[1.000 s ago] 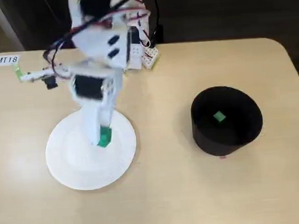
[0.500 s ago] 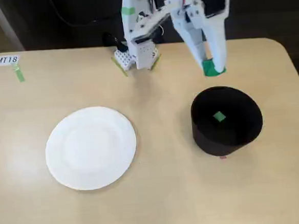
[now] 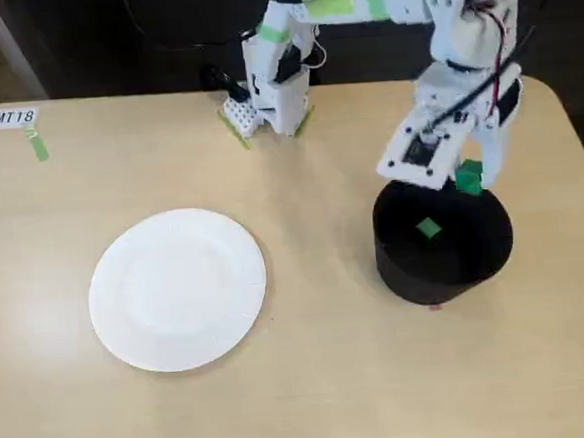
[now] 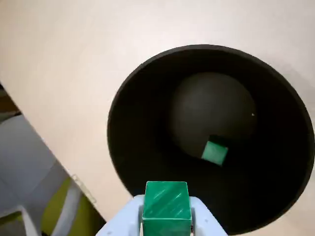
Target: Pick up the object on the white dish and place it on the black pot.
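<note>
The gripper point(image 4: 166, 219) is clamped narrowly on the deep-green cube point(image 4: 166, 201), which fills the gap between the two pale fingers point(image 4: 132, 220) in the wrist view; in the fixed view the same cube point(image 3: 469, 178) shows at the arm's tip, just at the far rim of the black pot point(image 3: 444, 268). Directly below and ahead of the fingertips gapes the pot's mouth point(image 4: 147, 88), and on its floor, beyond the held cube, lies a paler green small cube point(image 4: 214, 152). The white dish point(image 3: 177, 289) sits bare, well away to the side, so the pick-up looks finished and the carry seems to be at its end: this is the placing step. The held cube appears to hang over the pot's far edge rather than its middle, so the next move likely calls for a little more reach inward over the opening, then parting the fingers so the cube drops inside without clipping the wall.
</note>
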You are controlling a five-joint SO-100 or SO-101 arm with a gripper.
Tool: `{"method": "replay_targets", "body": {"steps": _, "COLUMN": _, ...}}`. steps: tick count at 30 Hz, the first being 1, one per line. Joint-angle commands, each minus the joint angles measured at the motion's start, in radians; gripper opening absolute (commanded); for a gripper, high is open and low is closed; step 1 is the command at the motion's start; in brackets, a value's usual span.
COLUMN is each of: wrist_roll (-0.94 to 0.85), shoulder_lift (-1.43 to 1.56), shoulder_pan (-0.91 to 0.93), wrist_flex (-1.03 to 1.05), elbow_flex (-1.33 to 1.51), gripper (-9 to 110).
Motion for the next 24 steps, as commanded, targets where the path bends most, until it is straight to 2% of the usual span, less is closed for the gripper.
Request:
{"method": "replay_targets", "body": {"steps": 1, "wrist_roll": -0.012, "shoulder_lift": -0.032, "shoulder_pan": 0.003, "wrist_flex": -0.011, "elbow_flex": -0.015, "gripper": 0}}
{"method": "replay_targets", "body": {"steps": 21, "wrist_roll": -0.011, "shoulder_lift": -0.258, "shoulder_pan": 0.014, "wrist_flex": -0.002, "elbow_flex": -0.018, "gripper": 0}}
{"method": "replay_targets", "body": {"steps": 22, "wrist_roll": -0.011, "shoulder_lift": -0.253, "shoulder_pan": 0.014, "wrist_flex": 0.003, "elbow_flex": -0.02, "gripper": 2}}
{"method": "replay_targets", "body": {"steps": 24, "wrist_roll": -0.048, "shoulder_lift": -0.235, "shoulder_pan": 0.012, "wrist_flex": 0.021, "elbow_flex": -0.021, "gripper": 17}}
